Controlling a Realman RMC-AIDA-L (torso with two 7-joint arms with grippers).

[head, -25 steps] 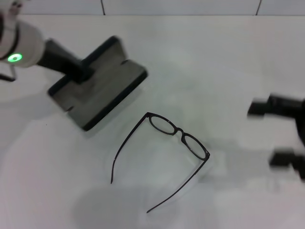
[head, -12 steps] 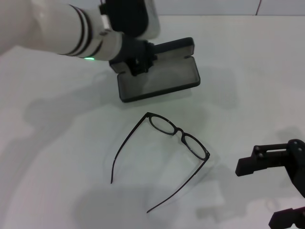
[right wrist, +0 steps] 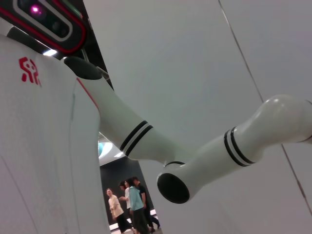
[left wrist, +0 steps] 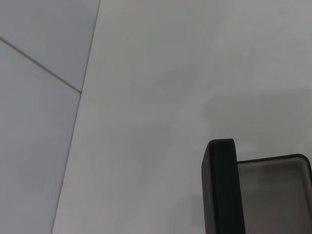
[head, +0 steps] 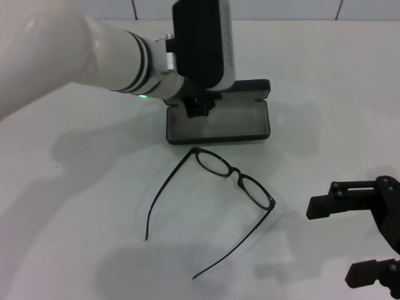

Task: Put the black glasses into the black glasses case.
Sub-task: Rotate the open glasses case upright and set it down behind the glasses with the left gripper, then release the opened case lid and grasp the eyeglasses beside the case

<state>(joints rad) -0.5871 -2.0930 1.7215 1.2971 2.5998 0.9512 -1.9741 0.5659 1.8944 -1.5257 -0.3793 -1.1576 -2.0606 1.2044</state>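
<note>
Gripping the open matte black rectangular glasses case (head: 219,122) at its far-left rim, the left tool (head: 199,106) is part open. Thin black-framed glasses (head: 215,200) lie unfolded nearer on the white table (head: 325,94). The right tool (head: 369,240), near right, gapes wide, empty.

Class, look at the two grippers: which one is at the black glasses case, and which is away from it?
The left gripper is at the open black glasses case, over its rear edge. The right gripper hangs apart, beside the black glasses.

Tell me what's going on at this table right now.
The left gripper is at the black glasses case, which it holds open just above the white table showing its grey lining. The black glasses lie unfolded on the table just in front of the case, untouched. The right gripper hovers open, off to the glasses' right.
</note>
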